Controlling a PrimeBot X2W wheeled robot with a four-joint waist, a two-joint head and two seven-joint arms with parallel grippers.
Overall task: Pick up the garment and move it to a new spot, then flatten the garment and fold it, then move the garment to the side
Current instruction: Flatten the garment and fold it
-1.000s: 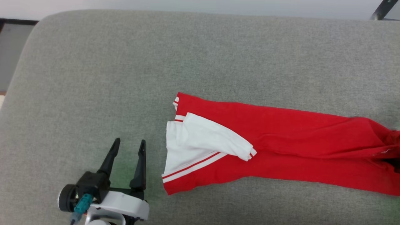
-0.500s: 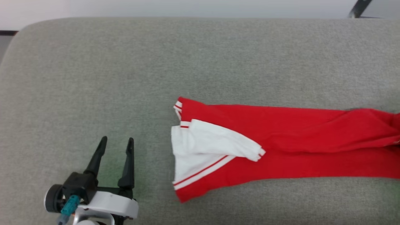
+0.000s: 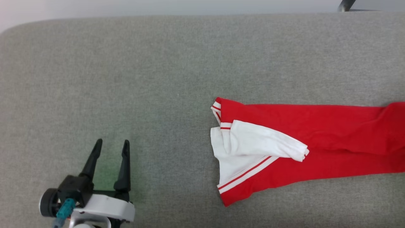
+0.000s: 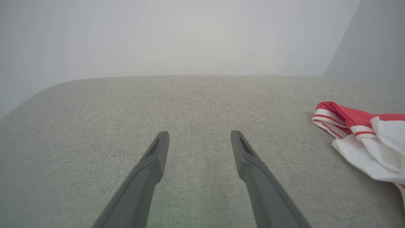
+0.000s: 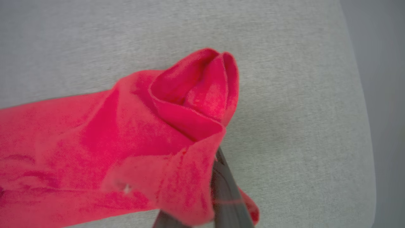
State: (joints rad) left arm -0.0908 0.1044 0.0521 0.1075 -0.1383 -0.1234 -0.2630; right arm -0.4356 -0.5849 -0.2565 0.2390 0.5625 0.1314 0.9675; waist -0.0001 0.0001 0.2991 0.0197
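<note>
On grey cushion (image 3: 158,79): one garment, two grippers. Item one, left gripper (image 3: 112,141), lower left of the head view: jaws spread wide, nothing between them, both fingers over bare fabric. Cushion edge curves round at the far left corner; a broad bare stretch lies ahead of this gripper and to its right, well apart from the cloth. Item two, garment (image 3: 316,126): one long red strip lying flat from centre to the right border of the head view, with a white sleeve folded over its left end and striped trim beside it. Item three, right gripper (image 5: 221,186): jaws closed on the garment's bunched red end, cloth draped over the fingers. Bare cushion continues to its rounded right edge.
</note>
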